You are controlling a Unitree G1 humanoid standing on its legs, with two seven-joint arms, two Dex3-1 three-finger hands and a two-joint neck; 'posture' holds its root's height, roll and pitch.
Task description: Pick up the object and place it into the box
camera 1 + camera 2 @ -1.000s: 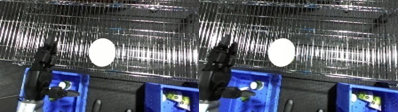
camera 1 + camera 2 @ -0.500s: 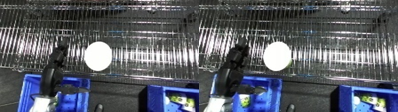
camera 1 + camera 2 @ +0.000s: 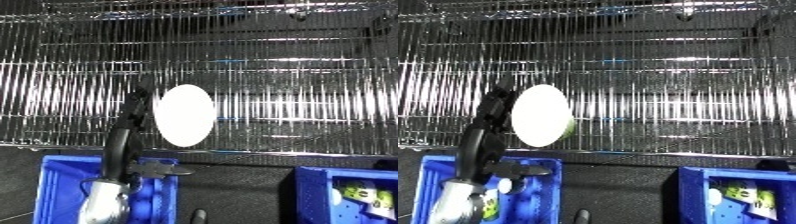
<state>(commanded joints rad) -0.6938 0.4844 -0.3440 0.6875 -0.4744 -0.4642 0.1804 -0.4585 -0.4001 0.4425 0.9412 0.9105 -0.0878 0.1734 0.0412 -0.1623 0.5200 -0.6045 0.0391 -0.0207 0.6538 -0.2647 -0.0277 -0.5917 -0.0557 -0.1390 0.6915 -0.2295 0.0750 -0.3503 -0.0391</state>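
My left hand (image 3: 133,112) is beside the white disc (image 3: 184,115) on the wire shelf (image 3: 293,75), fingers straight and holding nothing, so I judge the pick and drop into the bin (image 3: 55,192) remain

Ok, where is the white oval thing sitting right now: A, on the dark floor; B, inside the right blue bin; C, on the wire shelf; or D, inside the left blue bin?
C: the white oval thing lies on the wire shelf, beside the left hand, above both blue bins.
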